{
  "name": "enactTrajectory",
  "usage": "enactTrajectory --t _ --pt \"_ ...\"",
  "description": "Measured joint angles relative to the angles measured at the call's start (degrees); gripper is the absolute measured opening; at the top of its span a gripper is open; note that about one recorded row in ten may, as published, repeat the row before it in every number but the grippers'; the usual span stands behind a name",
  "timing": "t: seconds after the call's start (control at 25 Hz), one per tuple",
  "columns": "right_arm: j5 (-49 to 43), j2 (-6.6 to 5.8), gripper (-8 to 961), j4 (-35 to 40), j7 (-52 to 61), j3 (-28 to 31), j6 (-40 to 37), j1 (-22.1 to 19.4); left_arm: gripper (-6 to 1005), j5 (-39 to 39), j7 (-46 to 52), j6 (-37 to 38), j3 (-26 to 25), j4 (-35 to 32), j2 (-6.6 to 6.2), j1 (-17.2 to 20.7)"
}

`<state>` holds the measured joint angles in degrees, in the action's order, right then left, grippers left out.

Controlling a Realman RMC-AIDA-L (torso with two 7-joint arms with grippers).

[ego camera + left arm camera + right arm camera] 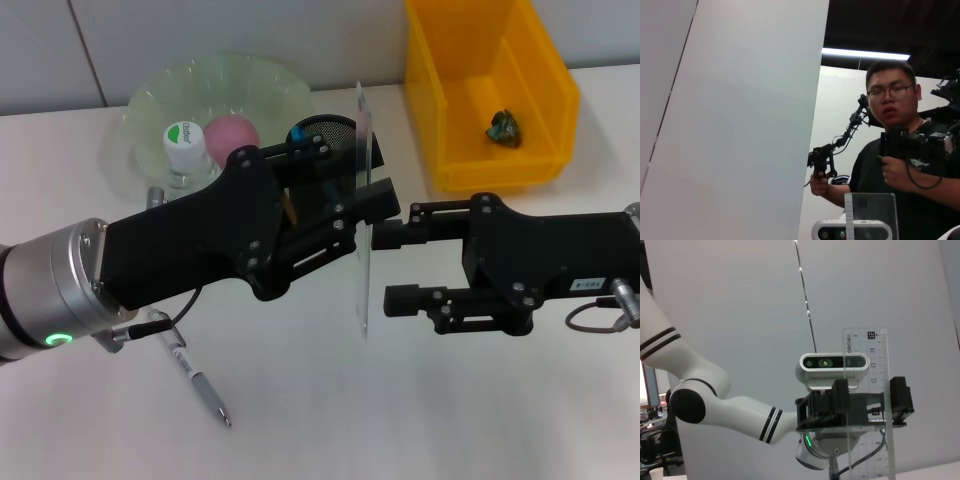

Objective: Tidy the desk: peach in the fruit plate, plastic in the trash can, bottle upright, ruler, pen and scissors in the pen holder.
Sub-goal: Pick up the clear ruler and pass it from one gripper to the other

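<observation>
Above the middle of the bench (pixel 300 420), the clear ruler (pixel 362 200) stood on edge between the two arms. The left tool (pixel 375 205) was clamped on it, the fingers (pixel 840 390) closed against its long edges. The right tool (pixel 385 268) sat just beside the ruler with its jaws parted, gripping nothing. The mesh pen holder (pixel 325 130) stood just beyond. A loose handover could let the slick ruler slip or tilt and miss the holder's mouth. The pen (pixel 195 375) lay near left.

The white table (pixel 300 420) bore a silver pen (pixel 195 380), a yellow plastic bin (pixel 490 90), and a pale green glass plate (pixel 215 95).
</observation>
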<state>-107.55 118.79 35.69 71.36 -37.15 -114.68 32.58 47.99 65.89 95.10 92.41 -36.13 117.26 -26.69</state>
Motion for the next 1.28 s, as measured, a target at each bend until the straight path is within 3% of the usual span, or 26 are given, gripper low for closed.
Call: enactTrajectory --t 1.28 --pt "-0.1 0.21 488 -2.5 -0.6 -3.9 3.0 2.1 446 0.9 1.0 -0.1 -0.2 0.4 0.08 -1.2"
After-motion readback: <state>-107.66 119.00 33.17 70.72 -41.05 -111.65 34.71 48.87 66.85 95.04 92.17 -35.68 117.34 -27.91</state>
